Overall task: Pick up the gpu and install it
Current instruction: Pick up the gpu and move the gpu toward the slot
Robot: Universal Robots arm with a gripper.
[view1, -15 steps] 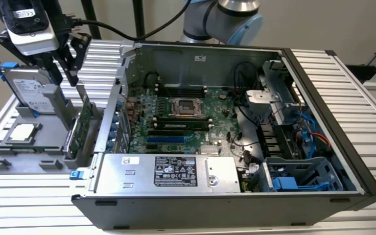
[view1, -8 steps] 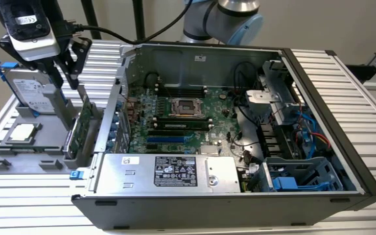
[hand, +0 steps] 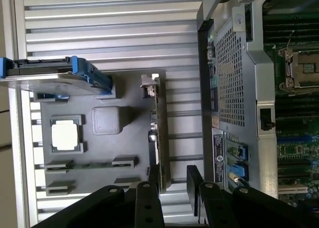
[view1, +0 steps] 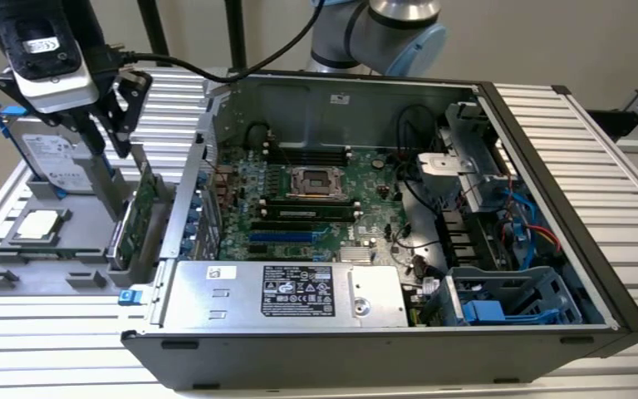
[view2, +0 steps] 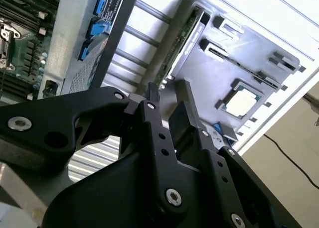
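Your gripper (view1: 116,143) hangs at the exterior view's left, over the grey holder tray (view1: 31,278) that sits on the slatted bench (view1: 53,349) beside the open computer case (view1: 541,216). Its jaws stand apart and hold nothing. The gpu (view1: 139,212) stands on its long edge in a slot on the side of the tray nearest the case, just below the gripper.

From outside you cannot judge how the jaws line up with the card, but both wrist views show it. In the first wrist view the gpu (hand: 160,123) runs edge-on towards the fingertips (hand: 154,178). One of them lies across the card's near end and the other stands off on the case side, with bare slats in the gap (whether that finger touches the card, I cannot tell). The second wrist view shows the same card (view2: 183,36) as a thin green strip ending at the jaws.

The exterior view gives you the fullest look at the inside of the case: the motherboard (view1: 296,199) and the power supply (view1: 286,291) along the near wall.

On the tray, the hard drive (view1: 59,162) in its blue frame stands upright just beside the gripper. The square chip (view1: 36,224) lies flat in its recess, well apart from the card. The case's perforated rear wall (hand: 232,73) stands close alongside the gpu
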